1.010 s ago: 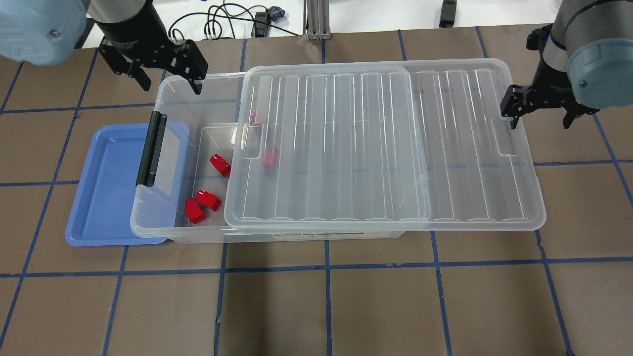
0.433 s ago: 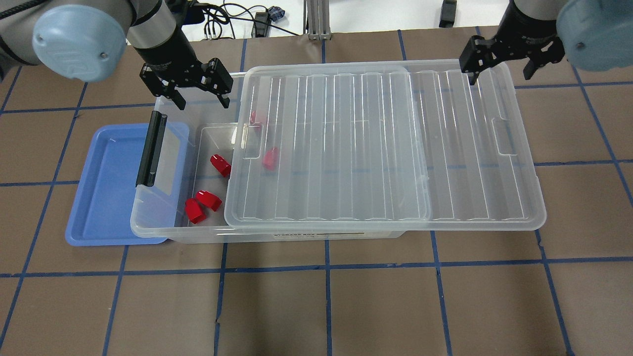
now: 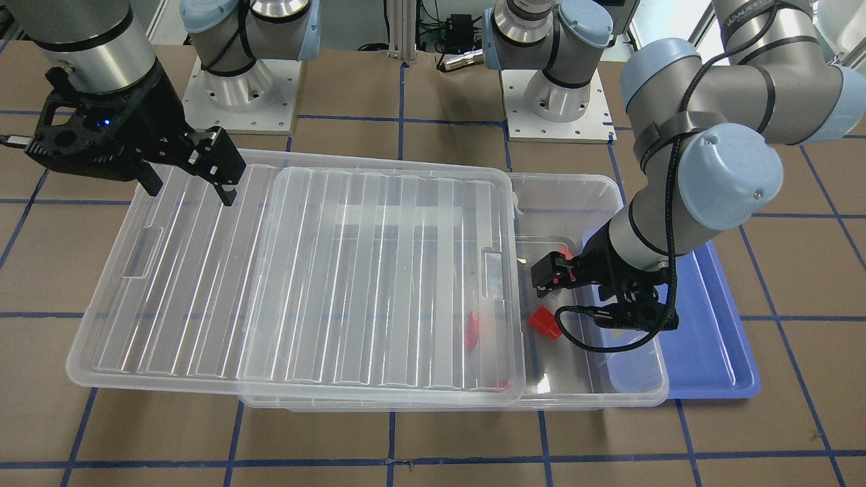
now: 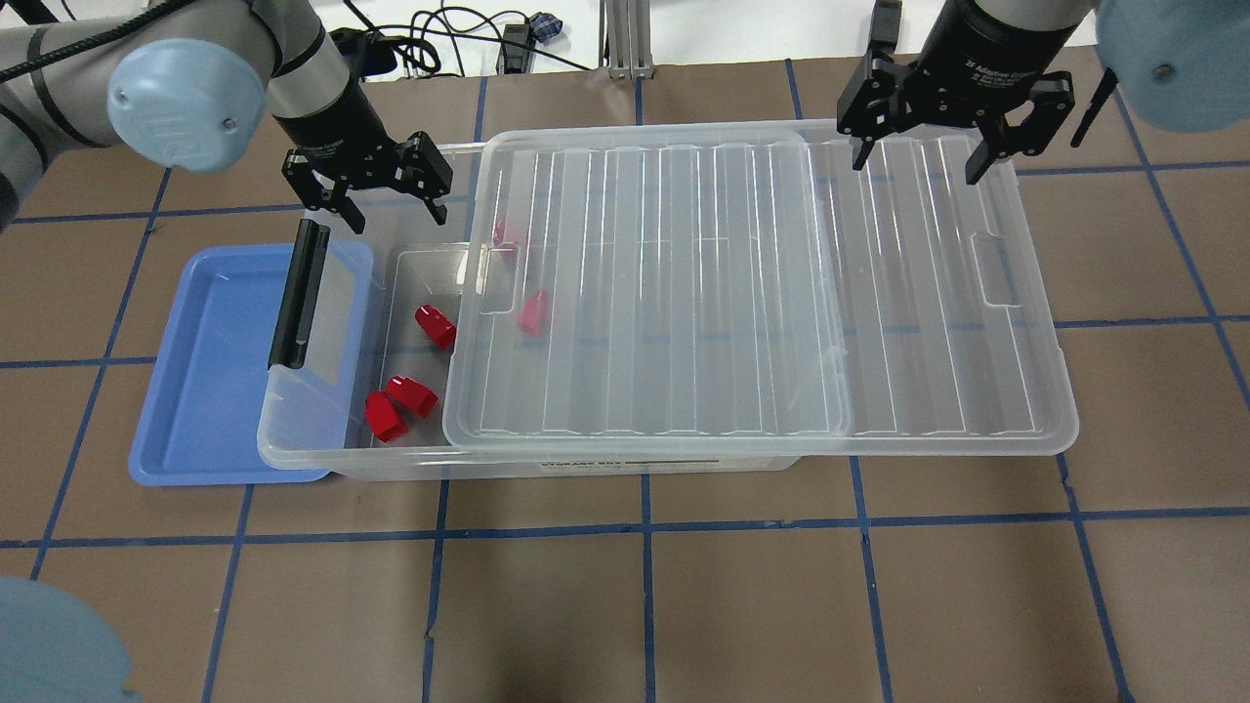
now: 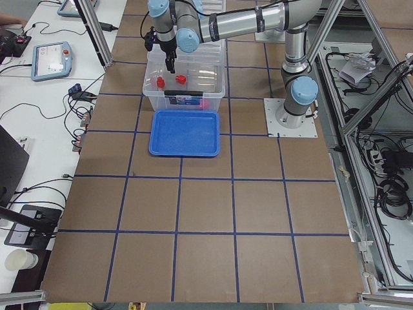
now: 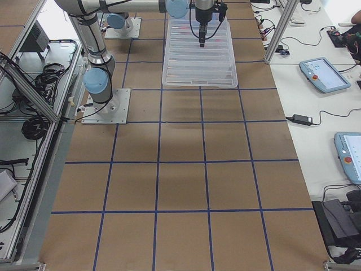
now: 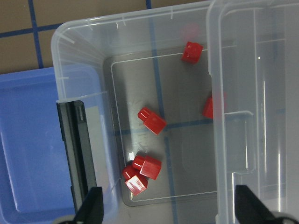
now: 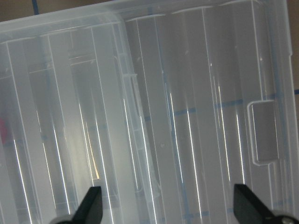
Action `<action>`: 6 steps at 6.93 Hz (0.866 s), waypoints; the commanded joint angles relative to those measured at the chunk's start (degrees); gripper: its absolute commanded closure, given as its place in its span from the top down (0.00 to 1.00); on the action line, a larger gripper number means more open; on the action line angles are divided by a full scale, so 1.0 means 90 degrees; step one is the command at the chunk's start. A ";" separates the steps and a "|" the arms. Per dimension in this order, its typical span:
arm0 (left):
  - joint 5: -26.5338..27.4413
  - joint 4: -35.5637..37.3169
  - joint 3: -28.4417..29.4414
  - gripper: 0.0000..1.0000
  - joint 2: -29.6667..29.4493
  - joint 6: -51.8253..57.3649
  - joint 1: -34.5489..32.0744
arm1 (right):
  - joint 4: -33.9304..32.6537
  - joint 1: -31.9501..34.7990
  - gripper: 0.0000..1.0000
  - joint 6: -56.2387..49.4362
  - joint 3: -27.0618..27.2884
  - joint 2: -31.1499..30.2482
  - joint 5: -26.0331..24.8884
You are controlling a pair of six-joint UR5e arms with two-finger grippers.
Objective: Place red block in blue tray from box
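Observation:
Several red blocks lie in the open left end of the clear box [image 4: 391, 463]: one [image 4: 435, 327] alone and two [image 4: 398, 403] touching; two more [image 4: 534, 312] show through the slid-back ribbed lid [image 4: 684, 283]. The left wrist view shows them too [image 7: 152, 120]. The blue tray [image 4: 210, 371] lies empty, partly under the box's left end with its black latch bar [image 4: 300, 293]. My left gripper [image 4: 395, 208] is open and empty above the box's far left corner. My right gripper [image 4: 918, 164] is open and empty above the lid's far right edge.
The lid overhangs the box to the right [image 4: 1025, 391]. Cables and an aluminium post [image 4: 620, 39] lie beyond the table's far edge. The front-facing view shows both arm bases [image 3: 237, 88] behind the box. Brown table with blue tape grid [image 4: 645, 586] lies in front.
My left gripper has come down over the box's far left corner. My right gripper has swung from the lid's right edge to its far edge. Both stay open.

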 commanded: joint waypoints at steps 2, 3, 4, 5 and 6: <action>0.0002 0.0757 -0.0527 1.00 -0.0230 -0.0811 0.0008 | 0.0119 0.0017 1.00 0.0039 0.0013 -0.0031 0.0014; 0.0002 0.1488 -0.1004 1.00 -0.0288 -0.0841 0.0037 | 0.0119 0.0017 1.00 0.0029 0.0013 -0.0022 0.0004; 0.0012 0.2133 -0.1357 1.00 -0.0347 -0.1034 0.0037 | 0.0119 0.0017 1.00 0.0039 0.0013 -0.0060 -0.0034; 0.0012 0.2236 -0.1496 1.00 -0.0386 -0.1065 0.0037 | 0.0119 0.0017 1.00 0.0029 0.0013 -0.0061 -0.0170; 0.0021 0.2237 -0.1517 1.00 -0.0483 -0.0998 0.0037 | 0.0128 0.0017 1.00 0.0029 0.0013 -0.0061 -0.0171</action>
